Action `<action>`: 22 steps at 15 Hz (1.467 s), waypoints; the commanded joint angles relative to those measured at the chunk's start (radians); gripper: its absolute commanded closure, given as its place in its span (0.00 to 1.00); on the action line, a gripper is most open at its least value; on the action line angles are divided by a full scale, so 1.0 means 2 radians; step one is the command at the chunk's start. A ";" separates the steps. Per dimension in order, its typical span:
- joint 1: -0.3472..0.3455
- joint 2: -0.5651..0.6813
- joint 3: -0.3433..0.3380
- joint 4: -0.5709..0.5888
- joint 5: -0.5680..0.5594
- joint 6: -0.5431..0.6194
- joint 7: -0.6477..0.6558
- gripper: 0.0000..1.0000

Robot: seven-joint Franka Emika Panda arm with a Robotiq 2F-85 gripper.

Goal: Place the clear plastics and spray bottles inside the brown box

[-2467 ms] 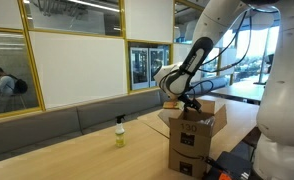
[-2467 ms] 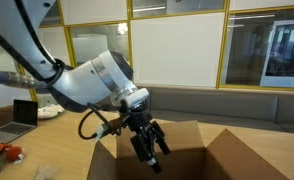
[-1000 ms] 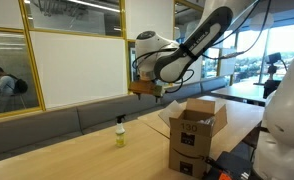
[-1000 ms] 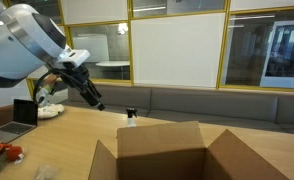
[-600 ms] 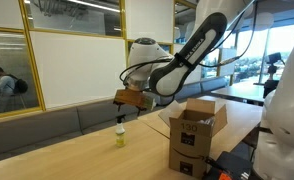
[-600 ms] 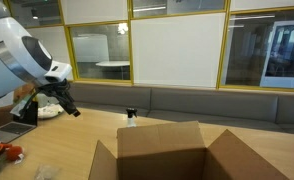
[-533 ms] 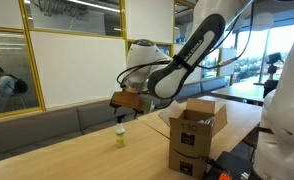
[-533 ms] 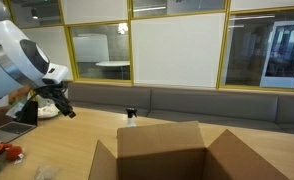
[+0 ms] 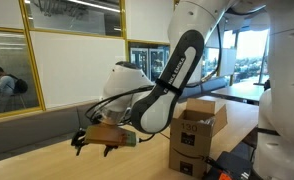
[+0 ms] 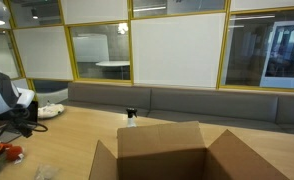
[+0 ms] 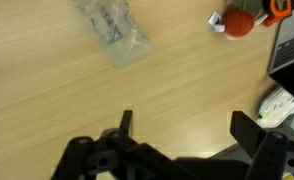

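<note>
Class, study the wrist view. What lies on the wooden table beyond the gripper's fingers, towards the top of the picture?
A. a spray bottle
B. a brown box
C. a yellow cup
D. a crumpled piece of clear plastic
D: a crumpled piece of clear plastic lies on the table beyond the open, empty gripper.

Your arm (image 9: 165,85) reaches out, with the gripper (image 9: 94,144) well above the wooden surface (image 9: 42,162). The brown box (image 9: 197,132) stands with its flaps open, apart from the gripper.
</note>
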 commanded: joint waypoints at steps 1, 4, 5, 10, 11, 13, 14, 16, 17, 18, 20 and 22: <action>-0.019 0.085 0.067 0.047 0.046 0.038 -0.090 0.00; -0.070 0.157 0.149 0.085 0.072 0.029 -0.179 0.00; -0.096 0.187 0.177 0.101 0.065 0.019 -0.205 0.00; -0.198 0.284 0.274 0.154 0.055 -0.100 -0.337 0.00; -0.177 0.278 0.254 0.158 0.115 -0.120 -0.393 0.00; -0.144 0.263 0.211 0.170 0.177 -0.160 -0.455 0.00; -0.121 0.253 0.181 0.171 0.195 -0.174 -0.471 0.00; -0.070 0.235 0.118 0.178 0.209 -0.193 -0.480 0.00; -0.041 0.229 0.085 0.181 0.208 -0.194 -0.473 0.00; -0.013 0.228 0.053 0.186 0.204 -0.194 -0.464 0.00; 0.045 0.232 -0.009 0.194 0.190 -0.183 -0.434 0.00; 0.091 0.243 -0.055 0.203 0.184 -0.175 -0.401 0.00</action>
